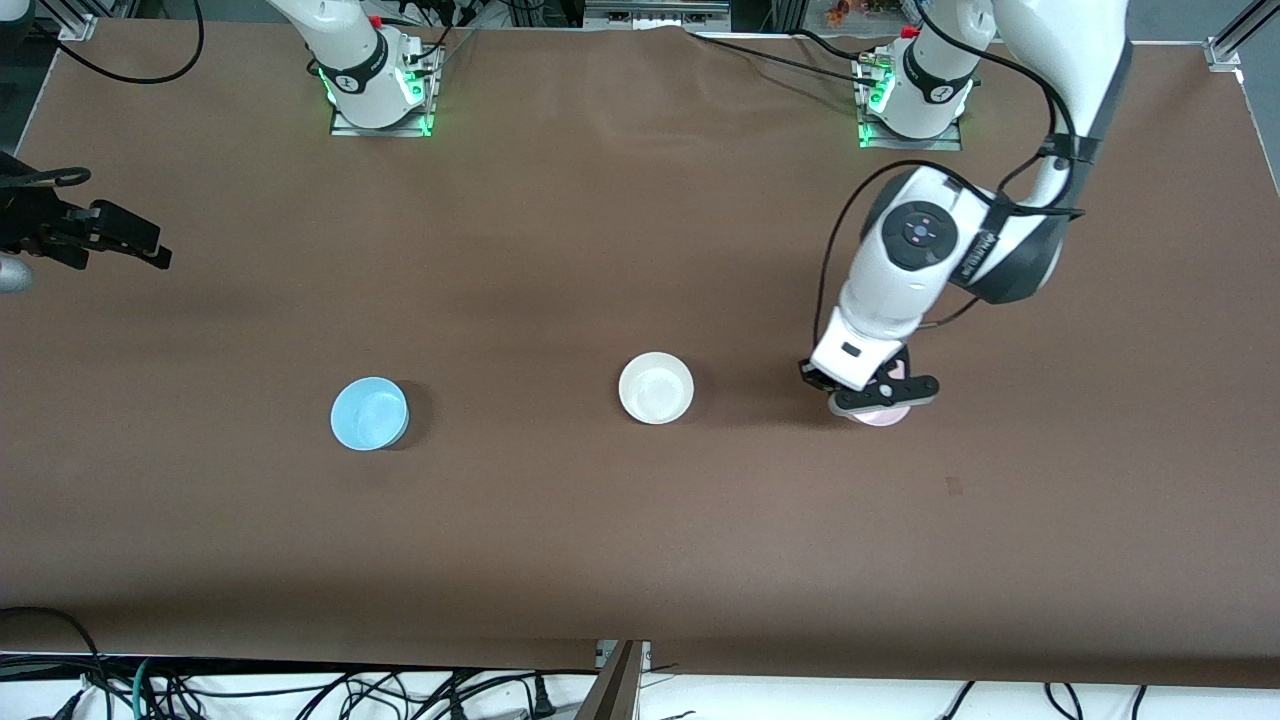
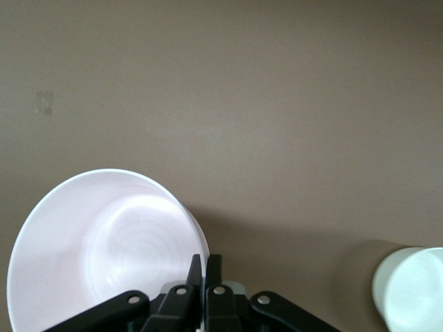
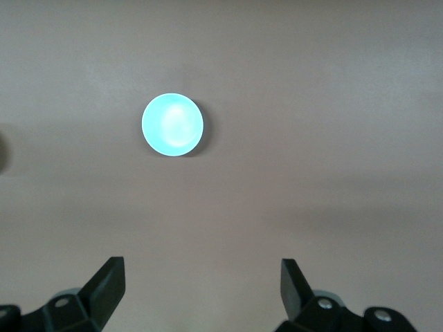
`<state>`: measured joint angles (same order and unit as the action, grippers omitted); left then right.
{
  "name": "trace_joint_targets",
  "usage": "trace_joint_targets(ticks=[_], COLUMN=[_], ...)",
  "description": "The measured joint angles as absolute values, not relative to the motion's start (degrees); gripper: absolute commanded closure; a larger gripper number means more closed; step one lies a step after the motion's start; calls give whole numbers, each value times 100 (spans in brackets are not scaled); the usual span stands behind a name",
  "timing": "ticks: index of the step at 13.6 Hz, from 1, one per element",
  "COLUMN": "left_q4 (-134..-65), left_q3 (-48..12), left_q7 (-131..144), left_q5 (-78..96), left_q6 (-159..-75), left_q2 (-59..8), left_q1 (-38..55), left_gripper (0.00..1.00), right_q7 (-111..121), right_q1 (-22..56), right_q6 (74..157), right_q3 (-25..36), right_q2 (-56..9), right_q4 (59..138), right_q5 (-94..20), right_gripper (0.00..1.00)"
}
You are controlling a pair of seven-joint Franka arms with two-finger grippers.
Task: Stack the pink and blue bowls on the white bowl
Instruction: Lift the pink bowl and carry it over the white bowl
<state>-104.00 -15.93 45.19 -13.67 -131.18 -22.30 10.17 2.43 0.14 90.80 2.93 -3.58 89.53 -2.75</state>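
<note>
The pink bowl (image 1: pixel 888 417) sits toward the left arm's end of the table, mostly hidden under my left gripper (image 1: pixel 884 393). In the left wrist view my left gripper (image 2: pixel 205 260) is shut on the rim of the pink bowl (image 2: pixel 104 249), one finger inside and one outside. The white bowl (image 1: pixel 656 388) stands mid-table beside it and shows in the left wrist view (image 2: pixel 412 287). The blue bowl (image 1: pixel 369 413) stands toward the right arm's end. My right gripper (image 1: pixel 145 248) is open and empty, high over the table's edge, with the blue bowl (image 3: pixel 172 124) far below it.
Brown cloth covers the table (image 1: pixel 640 560). A small dark mark (image 1: pixel 953 486) lies on the cloth nearer to the front camera than the pink bowl. Cables hang along the table's front edge.
</note>
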Motion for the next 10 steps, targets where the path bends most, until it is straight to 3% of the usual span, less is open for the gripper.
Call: trace_joint_targets(ticks=[10], left_q4=[-9260], left_q3=[-1579], left_q7=[6506], left_q5=[-1367], left_q6=[-12455], left_q2=[-2751], left_q1=[1977], left_gripper=[100], right_q7=[243], right_q1=[14], right_q6=[9081], right_q3=[293], right_q2=[-358], right_q4=[8953], right_q5=[-275], right_gripper=[1])
